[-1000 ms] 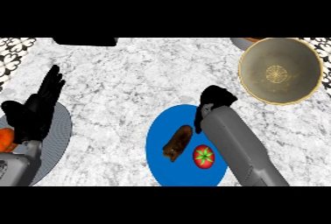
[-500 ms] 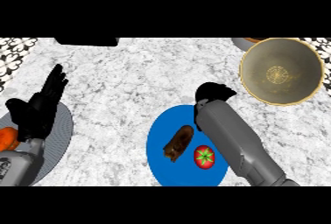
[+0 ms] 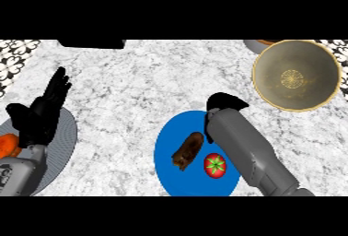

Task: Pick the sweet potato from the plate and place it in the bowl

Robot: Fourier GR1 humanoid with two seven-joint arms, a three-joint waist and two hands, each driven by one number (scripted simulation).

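Note:
A brown sweet potato (image 3: 188, 151) lies on the blue plate (image 3: 170, 170), left of a red tomato (image 3: 215, 165). The olive bowl (image 3: 296, 75) with a yellow rim stands at the upper right, and nothing lies in it. My right hand (image 3: 225, 102) hovers at the plate's upper right edge, above and to the right of the sweet potato, apart from it. Only its back shows beyond the grey forearm, so its fingers are hidden. My left hand (image 3: 42, 112) rests open at the left, fingers up.
A grey round mat (image 3: 62, 138) lies under my left forearm, with an orange object (image 3: 8, 146) at the left edge. A dark object (image 3: 92, 44) sits at the counter's far edge. Another dish's rim (image 3: 259, 44) peeks beside the bowl.
My right hand has stayed roughly in place at the plate's upper right edge. The left hand, sweet potato and tomato have stayed put.

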